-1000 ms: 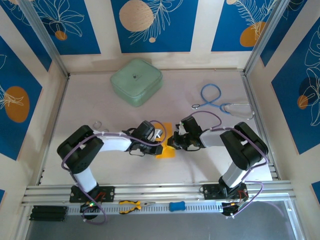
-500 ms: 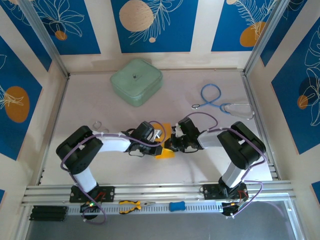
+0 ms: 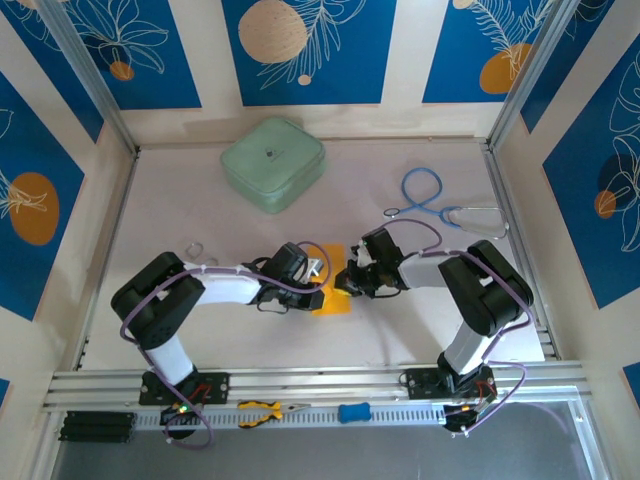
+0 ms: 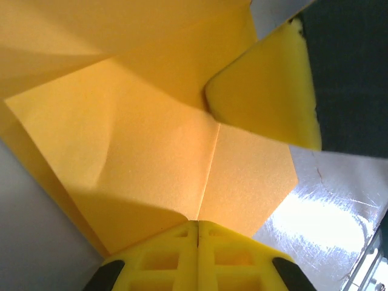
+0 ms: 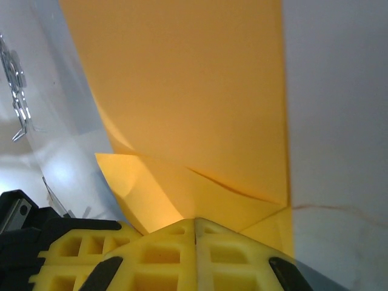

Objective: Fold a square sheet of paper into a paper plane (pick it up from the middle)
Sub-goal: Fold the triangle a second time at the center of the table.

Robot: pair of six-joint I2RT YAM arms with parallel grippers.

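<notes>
One orange-yellow sheet of paper [image 3: 331, 300] lies on the pale desk [image 3: 180, 210], near the middle of its near half and between the two arms. The two tools meet over it from either side. The left tool [image 3: 320, 293] reaches in from the left. In its wrist view, the left tool [image 4: 197, 225] has its two yellow fingers pressed together with no gap along the seam. Their tips sit at the near edge of the sheet [image 4: 151, 157], where one sharp crease ends. That view shows the paper partly folded, with slanted flaps lying over one another. One yellow pad of the other tool [image 4: 267, 91] rests on the sheet's far side. The right tool [image 3: 346, 285] comes in from the right, and its own camera shows the right tool [image 5: 195, 227] pressed together as well. Its tips are at the paper's [image 5: 194, 91] edge, beside one small turned-up corner. Whether either tool actually nips the paper between its fingers, I cannot tell. One mint-green case [image 3: 272, 163] sits well apart at the far side of the desk, and one blue looped item [image 3: 423, 192] lies at the far right. On the near rail lie one pair of yellow-handled pliers [image 3: 262, 410] and one small blue object [image 3: 353, 411].
</notes>
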